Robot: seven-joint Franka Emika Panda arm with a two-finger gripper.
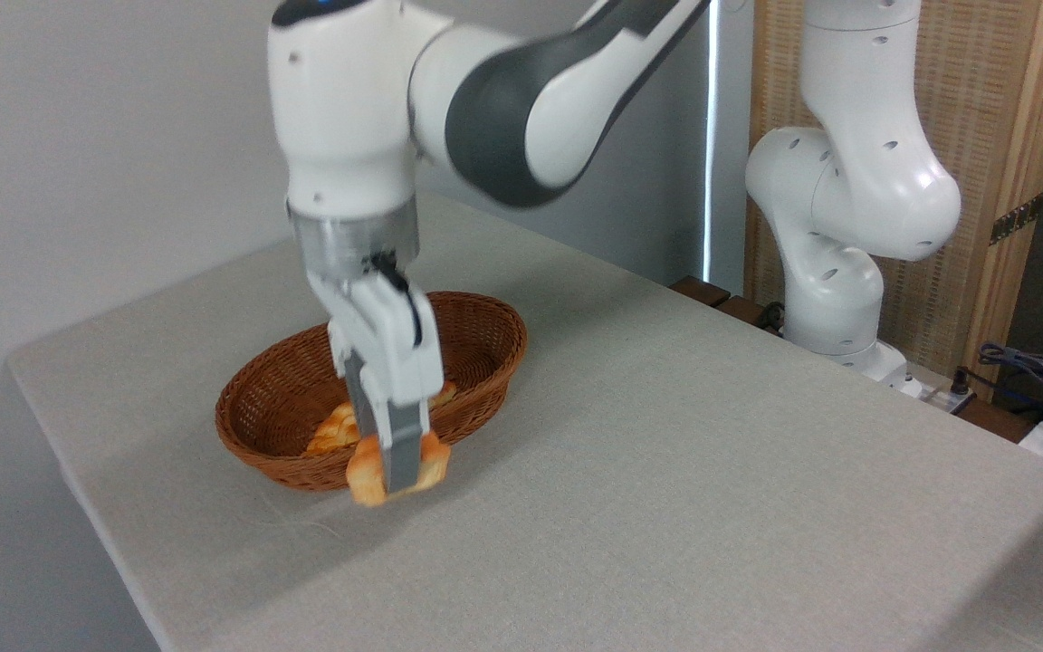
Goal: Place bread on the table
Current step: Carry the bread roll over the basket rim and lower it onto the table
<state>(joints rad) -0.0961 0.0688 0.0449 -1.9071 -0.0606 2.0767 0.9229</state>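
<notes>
The camera showed one view. The basket [476, 337], a brown oval wicker one, sat on the table [712, 471], nearer its left end than its right; everything else is placed from it. The gripper [397, 484] hung at the basket's near rim, pointing down, its white body crossing in front of the basket's middle; its fingers were clamped on the bread [431, 466], one grey finger [402, 457] lying across the bun's front; the other finger was hidden behind. The bread, golden-orange and somewhat blurred, was held just outside the basket's near wall, overlapping that wall in the picture; whether it touched the cloth could not be told, though a soft shadow lay on the table right below and to the left of it. Inside the basket a loaf [333, 433] lay on the floor, mostly hidden by the gripper; one orange end showed left of the fingers and a small bit right of the gripper body. The arm [521, 100] rose from above the basket and swept up to the right; its white base [834, 299] stood well to the right of the basket, beyond the table's far edge, before a wooden screen [1001, 136]; dark cables [1028, 367] lay farther right still.
</notes>
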